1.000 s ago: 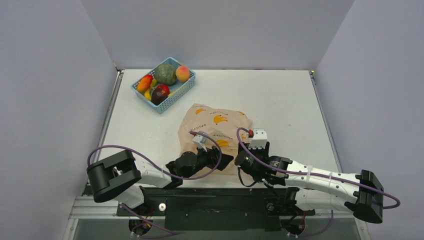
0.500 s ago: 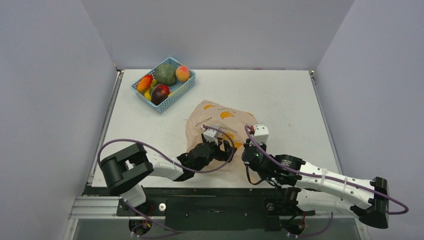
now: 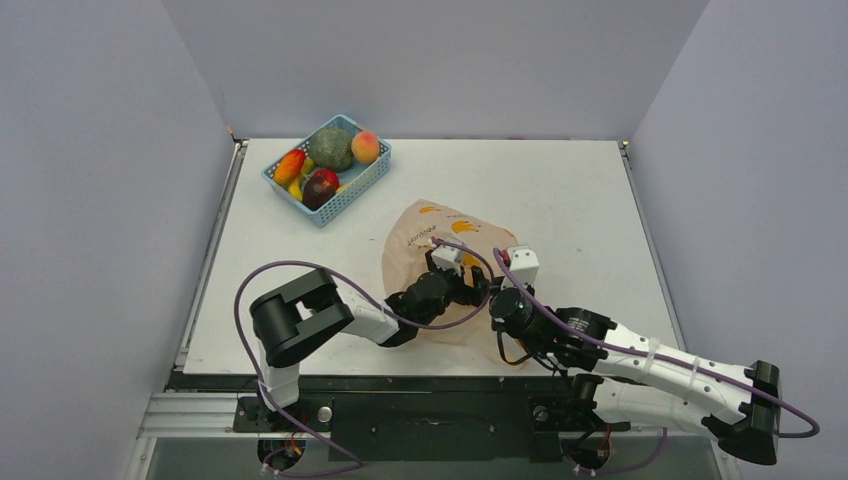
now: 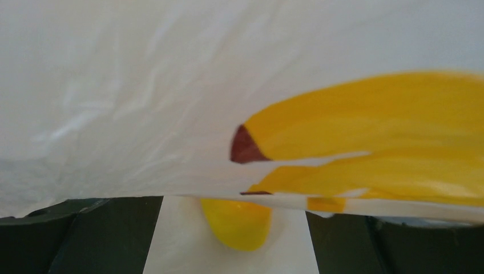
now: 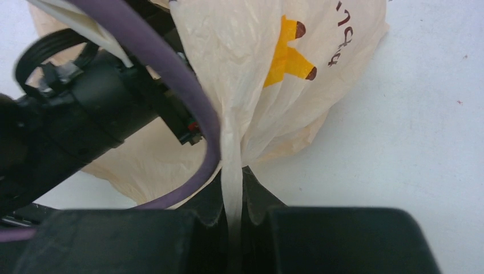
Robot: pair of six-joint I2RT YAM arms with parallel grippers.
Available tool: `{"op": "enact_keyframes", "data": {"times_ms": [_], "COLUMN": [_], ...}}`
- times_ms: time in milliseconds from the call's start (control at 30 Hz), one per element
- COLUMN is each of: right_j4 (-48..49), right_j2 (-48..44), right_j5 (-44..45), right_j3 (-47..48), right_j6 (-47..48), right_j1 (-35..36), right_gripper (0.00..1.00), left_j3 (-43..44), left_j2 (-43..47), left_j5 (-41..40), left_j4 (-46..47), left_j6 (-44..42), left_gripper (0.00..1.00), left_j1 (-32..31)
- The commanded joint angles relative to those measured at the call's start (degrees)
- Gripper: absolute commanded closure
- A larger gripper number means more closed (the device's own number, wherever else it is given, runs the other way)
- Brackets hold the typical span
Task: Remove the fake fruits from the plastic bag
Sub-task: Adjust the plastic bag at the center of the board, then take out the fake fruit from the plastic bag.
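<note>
The plastic bag (image 3: 432, 232), pale orange with printed bananas, lies mid-table. My left gripper (image 3: 468, 287) is pushed into its near-side mouth. In the left wrist view the gripper (image 4: 234, 242) is open, its dark fingers (image 4: 80, 237) wide apart. A glossy yellow fake fruit (image 4: 238, 224) lies between them, half covered by the bag's film (image 4: 142, 97). My right gripper (image 3: 498, 292) is beside it. In the right wrist view it (image 5: 231, 214) is shut on a bunched strip of the bag (image 5: 251, 63), holding it up.
A blue mesh basket (image 3: 352, 192) at the back left holds a big green ball (image 3: 330, 148) and several toy fruits. The left arm and its purple cable (image 5: 188, 85) cross close in front of the right gripper. Bare table (image 3: 570, 200) lies right of the bag.
The left arm has reached forward and right, into the bag's mouth. The right gripper has shut on the bag's edge, and the bag has bunched up and shifted right.
</note>
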State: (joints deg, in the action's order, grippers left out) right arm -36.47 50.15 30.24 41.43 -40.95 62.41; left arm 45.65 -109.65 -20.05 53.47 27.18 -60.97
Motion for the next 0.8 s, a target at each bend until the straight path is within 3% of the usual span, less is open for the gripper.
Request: {"op": "enact_keyframes", "data": {"times_ms": [0, 233, 367, 633, 767], "right_j4": [1.6, 1.4, 1.4, 2.1, 2.4], "right_j2": [-3.1, -6.4, -7.2, -8.7, -9.9], "right_j5": [-1.4, -3.1, -3.9, -5.2, -5.0], "right_j3": [-1.2, -2.7, -2.9, -2.9, -3.3], "right_j6": [0.9, 1.0, 1.2, 0.6, 1.0], "right_j1": [-1.8, -4.0, -4.3, -4.4, -4.4], "right_gripper": [1.00, 1.00, 1.00, 1.00, 1.00], "left_j3": [5.1, 11.5, 13.3, 11.4, 8.3], "left_j2": [-6.4, -13.7, -16.2, -13.8, -10.6], "left_j5": [2.0, 0.0, 0.0, 0.5, 1.0], "left_j4": [5.0, 2.9, 3.7, 10.7, 11.5], "left_j6": [-1.0, -1.2, -0.9, -1.9, -1.7], "left_gripper": [0.15, 0.16, 0.22, 0.56, 0.78], "left_j1": [0.1, -0.6, -0.3, -0.1, 0.0]}}
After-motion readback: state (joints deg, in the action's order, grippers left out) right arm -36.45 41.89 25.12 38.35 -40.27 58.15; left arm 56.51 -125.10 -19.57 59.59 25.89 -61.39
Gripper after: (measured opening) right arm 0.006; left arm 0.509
